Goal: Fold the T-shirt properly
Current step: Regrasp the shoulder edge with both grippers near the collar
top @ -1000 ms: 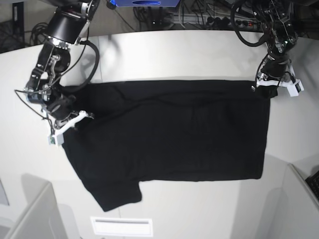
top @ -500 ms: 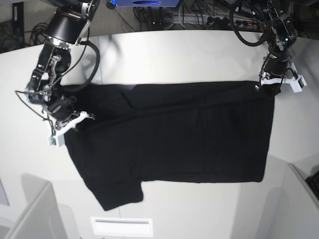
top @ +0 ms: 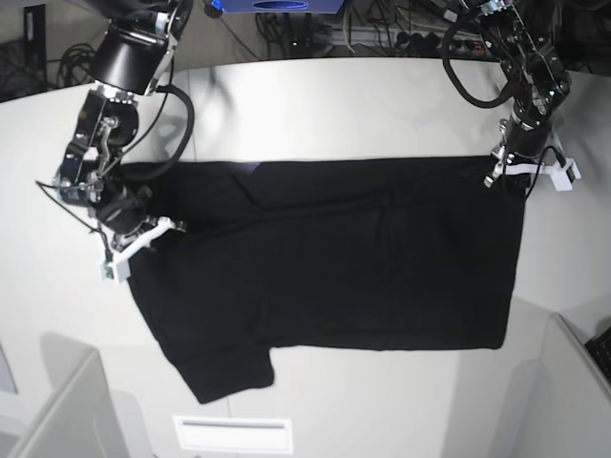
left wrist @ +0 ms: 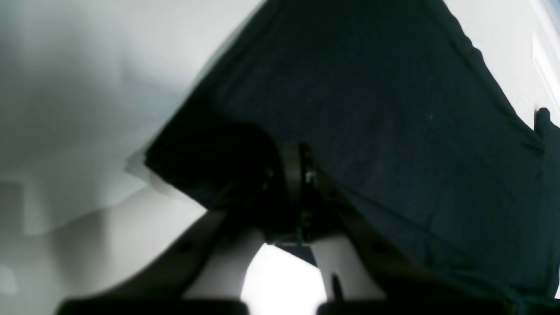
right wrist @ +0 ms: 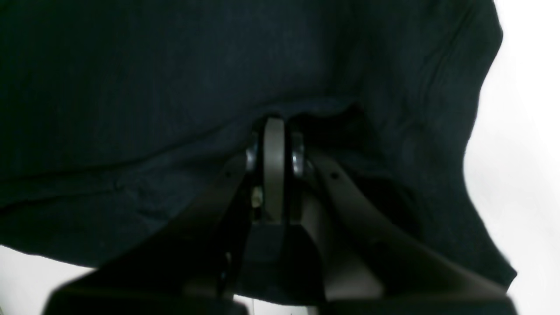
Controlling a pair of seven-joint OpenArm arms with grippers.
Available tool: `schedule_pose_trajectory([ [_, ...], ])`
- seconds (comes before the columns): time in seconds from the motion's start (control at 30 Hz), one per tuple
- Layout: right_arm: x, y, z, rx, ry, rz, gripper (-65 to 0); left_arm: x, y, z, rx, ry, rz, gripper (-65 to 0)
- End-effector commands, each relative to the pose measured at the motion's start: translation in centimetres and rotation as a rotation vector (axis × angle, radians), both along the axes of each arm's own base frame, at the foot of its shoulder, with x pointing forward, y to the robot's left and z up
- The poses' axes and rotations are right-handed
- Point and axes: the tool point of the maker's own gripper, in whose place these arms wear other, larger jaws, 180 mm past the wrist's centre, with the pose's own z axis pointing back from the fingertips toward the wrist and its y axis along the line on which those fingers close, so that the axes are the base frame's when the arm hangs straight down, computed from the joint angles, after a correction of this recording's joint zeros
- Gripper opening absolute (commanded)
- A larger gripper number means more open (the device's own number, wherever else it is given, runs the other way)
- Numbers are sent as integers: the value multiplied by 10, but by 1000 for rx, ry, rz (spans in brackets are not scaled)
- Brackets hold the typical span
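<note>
The black T-shirt (top: 363,258) lies spread flat across the white table, one sleeve (top: 224,367) pointing to the front edge. Its print is hidden, apart from a small purple sliver near the far edge (top: 250,168). My left gripper (top: 522,175) is shut on the shirt's far right corner; the left wrist view shows its fingertips (left wrist: 297,175) pinching the black cloth (left wrist: 393,109). My right gripper (top: 134,239) is shut on the shirt's left edge. In the right wrist view its fingertips (right wrist: 273,131) close on a fold of cloth (right wrist: 175,87).
The white table (top: 334,105) has bare surface behind the shirt and a white label strip (top: 232,434) at its front edge. Grey dividers stand at the front left (top: 57,410) and front right (top: 573,382). Cables (top: 382,33) lie behind the table.
My left gripper has kept hold of the far right corner, almost in place. My right gripper has shifted slightly right, still holding the left edge.
</note>
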Motion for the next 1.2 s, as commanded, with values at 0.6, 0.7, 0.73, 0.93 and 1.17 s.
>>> schedule_pose_trajectory([
  [0.6, 16, -6, 17, -6, -81, -20, -650, 19, 18, 1, 12, -19, 7, -650],
  [0.7, 14, -5, 10, 3, -60, -19, -650, 19, 18, 1, 12, -19, 7, -650],
  [0.73, 13, -5, 8, 4, -56, -19, -642, 21, 18, 3, 12, -25, 7, -650],
  [0.93, 12, -5, 5, 9, -46, -24, -428, 36, 19, 13, 12, -64, 9, -380],
  [1.17, 9, -10, 21, -19, -95, -29, -425, 65, 42, 7, -10, -58, 33, -237],
])
